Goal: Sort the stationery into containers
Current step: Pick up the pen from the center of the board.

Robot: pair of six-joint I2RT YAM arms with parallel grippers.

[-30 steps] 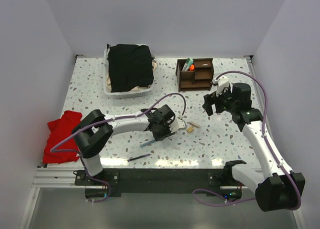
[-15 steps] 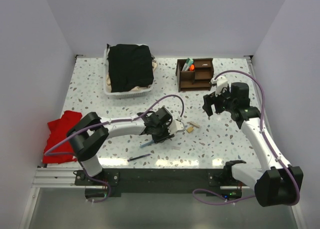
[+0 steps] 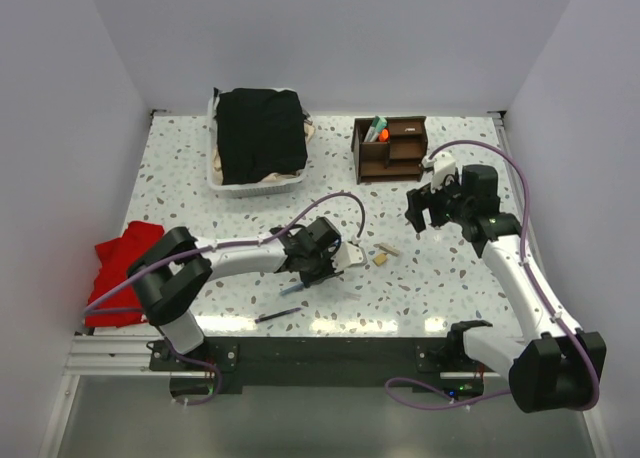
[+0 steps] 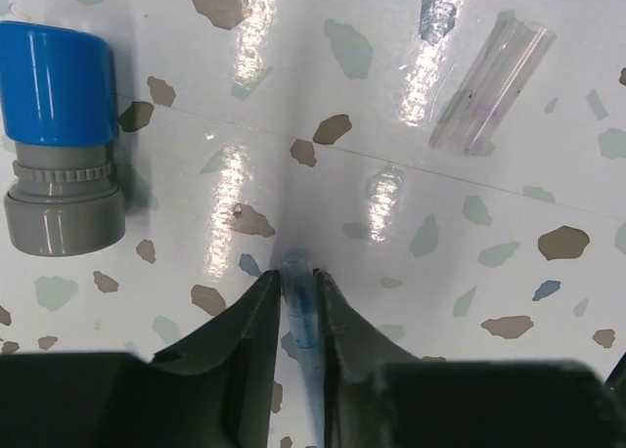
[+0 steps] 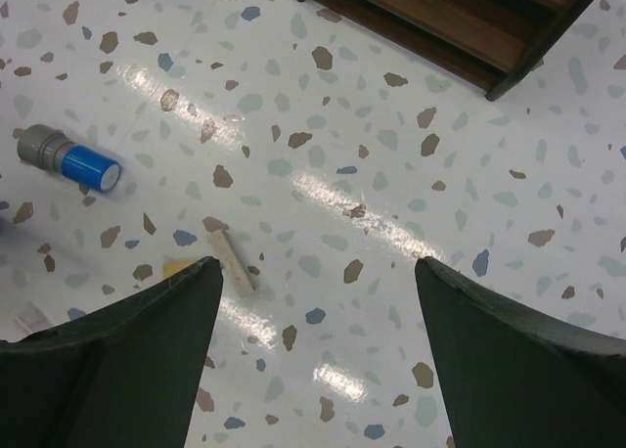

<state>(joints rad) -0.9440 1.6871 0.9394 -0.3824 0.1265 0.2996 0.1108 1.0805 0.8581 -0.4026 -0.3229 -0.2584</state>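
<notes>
Only the left wrist camera shows the left hand (image 4: 297,284) pinching the blue pen (image 4: 299,311) on the desk (image 4: 391,223). The pen lies lengthwise between the fingers, tip forward, near the sharpener (image 4: 61,140). The right hand (image 5: 315,264) hovers open.

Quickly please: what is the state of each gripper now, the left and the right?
The left gripper is closed on the blue pen.
The right gripper is open and holds nothing.

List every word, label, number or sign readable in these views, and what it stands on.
None can be read. No print shows on the blue-grey sharpener, the blue pen, the clear cap, the wooden organiser or the terrazzo table.
</notes>
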